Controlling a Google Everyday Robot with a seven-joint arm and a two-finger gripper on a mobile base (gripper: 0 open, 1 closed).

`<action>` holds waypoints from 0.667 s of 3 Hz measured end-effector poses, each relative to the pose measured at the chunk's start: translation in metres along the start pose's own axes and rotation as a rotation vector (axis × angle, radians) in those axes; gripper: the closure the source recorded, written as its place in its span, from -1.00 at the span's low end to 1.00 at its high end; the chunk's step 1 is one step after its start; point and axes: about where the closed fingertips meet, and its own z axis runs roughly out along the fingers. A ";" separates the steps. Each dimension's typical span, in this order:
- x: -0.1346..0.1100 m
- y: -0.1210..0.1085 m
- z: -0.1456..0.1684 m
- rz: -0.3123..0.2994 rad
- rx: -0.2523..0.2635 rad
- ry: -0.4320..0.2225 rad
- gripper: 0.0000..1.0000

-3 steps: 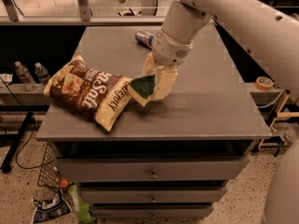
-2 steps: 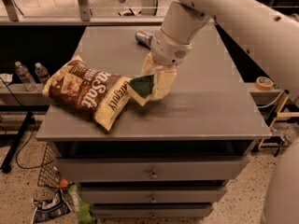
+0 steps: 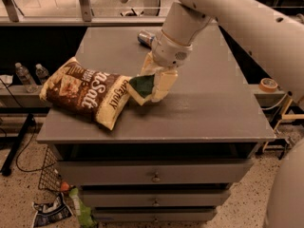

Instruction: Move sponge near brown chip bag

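Observation:
The sponge (image 3: 141, 88), dark green on top with a pale yellow layer under it, is tilted just above the grey table top (image 3: 209, 113), right beside the right end of the brown chip bag (image 3: 86, 92). The bag lies flat at the table's left front, brown with cream ends and white lettering. My gripper (image 3: 153, 83) comes down from the upper right on the white arm; its cream fingers (image 3: 164, 82) are opening around the sponge, with the sponge's left edge almost touching the bag.
A small blue-silver can (image 3: 146, 37) lies on its side at the back of the table, behind the arm. Drawers (image 3: 154, 175) run below the table's front edge. Water bottles (image 3: 29, 73) stand on a shelf at left; a tape roll (image 3: 269, 85) lies at right.

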 end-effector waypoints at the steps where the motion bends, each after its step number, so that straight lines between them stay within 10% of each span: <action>1: -0.001 -0.002 0.002 -0.001 0.005 -0.002 -1.00; 2: 0.001 -0.003 0.001 0.002 0.020 -0.007 -1.00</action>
